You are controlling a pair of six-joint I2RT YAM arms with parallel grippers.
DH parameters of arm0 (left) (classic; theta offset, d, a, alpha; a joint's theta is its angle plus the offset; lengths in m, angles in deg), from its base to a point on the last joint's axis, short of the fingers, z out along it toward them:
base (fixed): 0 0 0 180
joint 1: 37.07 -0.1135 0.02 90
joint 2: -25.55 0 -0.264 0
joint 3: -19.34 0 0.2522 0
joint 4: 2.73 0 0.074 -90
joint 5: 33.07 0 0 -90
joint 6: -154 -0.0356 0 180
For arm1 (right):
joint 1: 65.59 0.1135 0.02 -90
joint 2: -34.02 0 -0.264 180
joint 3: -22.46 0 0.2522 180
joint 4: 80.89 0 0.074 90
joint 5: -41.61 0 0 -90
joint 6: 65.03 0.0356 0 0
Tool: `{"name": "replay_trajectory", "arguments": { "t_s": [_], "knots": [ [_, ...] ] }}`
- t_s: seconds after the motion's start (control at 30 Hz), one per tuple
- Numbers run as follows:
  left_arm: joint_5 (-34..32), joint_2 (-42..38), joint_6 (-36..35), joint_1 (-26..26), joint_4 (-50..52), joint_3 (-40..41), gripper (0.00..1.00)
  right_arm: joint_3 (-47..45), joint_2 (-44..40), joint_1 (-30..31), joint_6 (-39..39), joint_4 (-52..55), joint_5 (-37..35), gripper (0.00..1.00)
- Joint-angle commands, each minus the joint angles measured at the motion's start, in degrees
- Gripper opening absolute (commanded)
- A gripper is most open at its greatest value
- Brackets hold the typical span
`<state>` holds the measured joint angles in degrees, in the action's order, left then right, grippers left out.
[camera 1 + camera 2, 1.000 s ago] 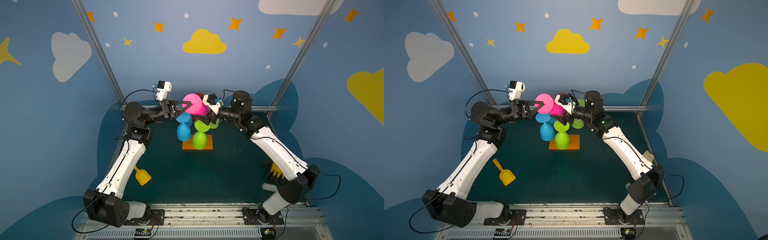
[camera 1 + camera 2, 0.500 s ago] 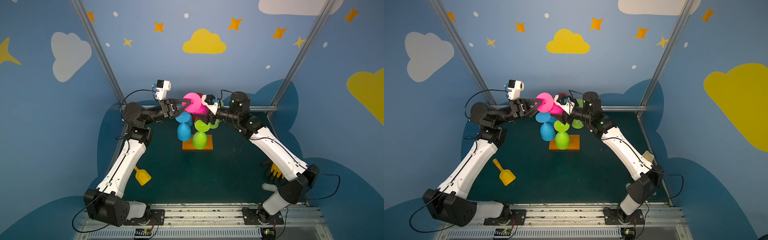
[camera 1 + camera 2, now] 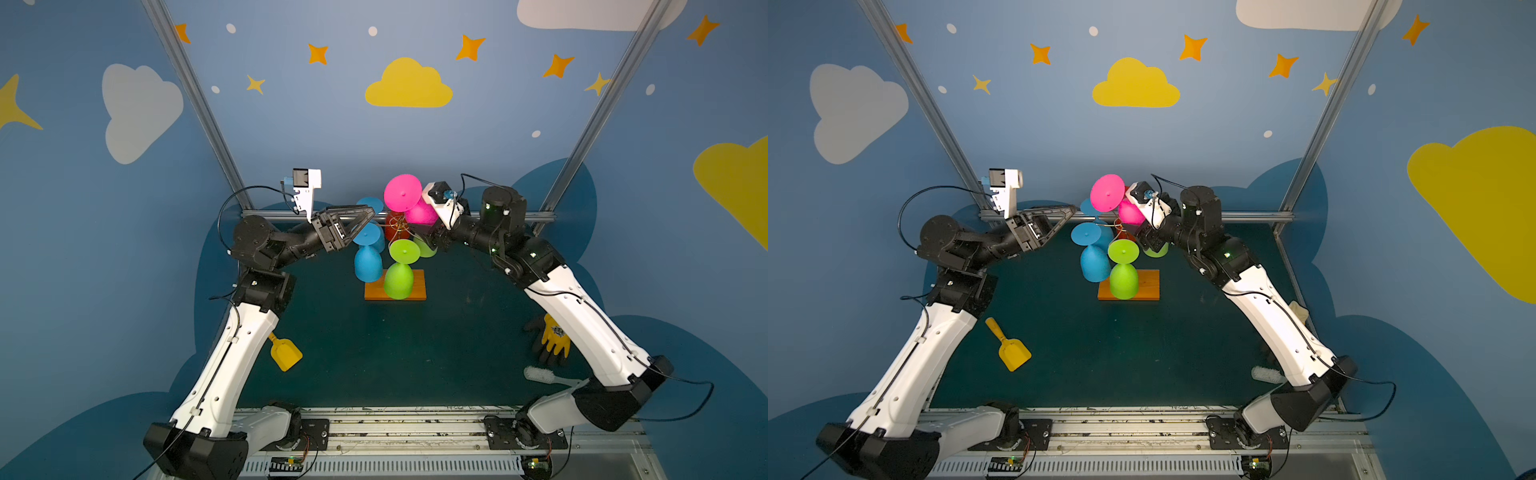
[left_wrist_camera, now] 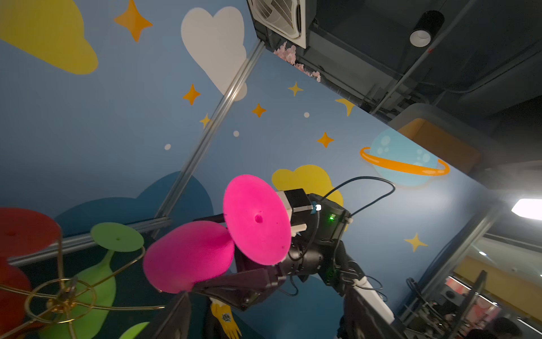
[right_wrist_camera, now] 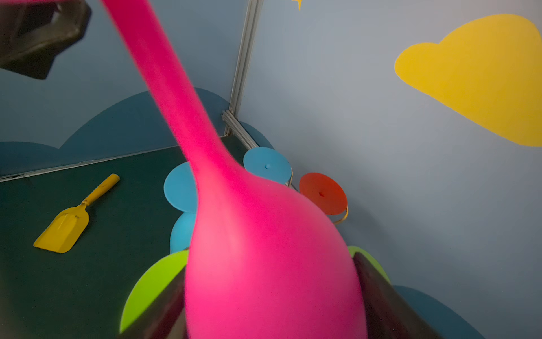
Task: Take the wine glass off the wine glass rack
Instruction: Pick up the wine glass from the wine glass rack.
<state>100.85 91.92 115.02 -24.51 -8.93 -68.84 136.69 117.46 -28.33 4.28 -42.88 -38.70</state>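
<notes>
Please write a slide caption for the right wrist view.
Right gripper grips the pink wine glass bowl; yellow scoop lies on green mat.

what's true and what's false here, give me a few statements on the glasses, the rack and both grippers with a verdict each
1. The right gripper holds the pink wine glass by its bowl. True.
2. The left gripper is clamped on the pink wine glass's foot. False: its jaws stand open and hold nothing.
3. The pink wine glass hangs upside down on the rack. False: it is tilted in the right gripper, clear of the gold wire arms in the left wrist view.
4. A yellow scoop lies on the table. True.
5. No glass hangs on the rack. False: a blue glass, a green glass and a red glass hang there.
</notes>
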Motion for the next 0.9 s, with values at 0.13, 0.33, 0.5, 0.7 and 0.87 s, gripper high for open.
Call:
{"name": "replay_trajectory", "arguments": {
  "t_s": [0.13,0.33,0.5,0.7,0.87],
  "knots": [
    [-18.8,-1.7,-34.7,3.7,2.2,6.5,0.79,5.9,-1.1,0.5,7.0,14.1,-7.3,0.44],
    [-22.1,1.5,-51.7,7.3,-6.9,8.1,0.72,6.6,-1.5,1.5,8.5,17.2,-9.0,0.41],
    [-19.6,3.1,-64.1,10.3,-11.0,8.3,0.69,11.9,1.6,3.2,8.7,23.3,-10.9,0.39],
    [-19.8,3.7,-70.7,11.7,-12.7,8.6,0.65,13.9,3.5,5.5,9.0,26.0,-13.0,0.38],
    [-20.6,3.7,-72.3,11.9,-14.0,8.8,0.62,15.7,5.1,6.4,9.5,28.3,-13.4,0.37]
  ]
}}
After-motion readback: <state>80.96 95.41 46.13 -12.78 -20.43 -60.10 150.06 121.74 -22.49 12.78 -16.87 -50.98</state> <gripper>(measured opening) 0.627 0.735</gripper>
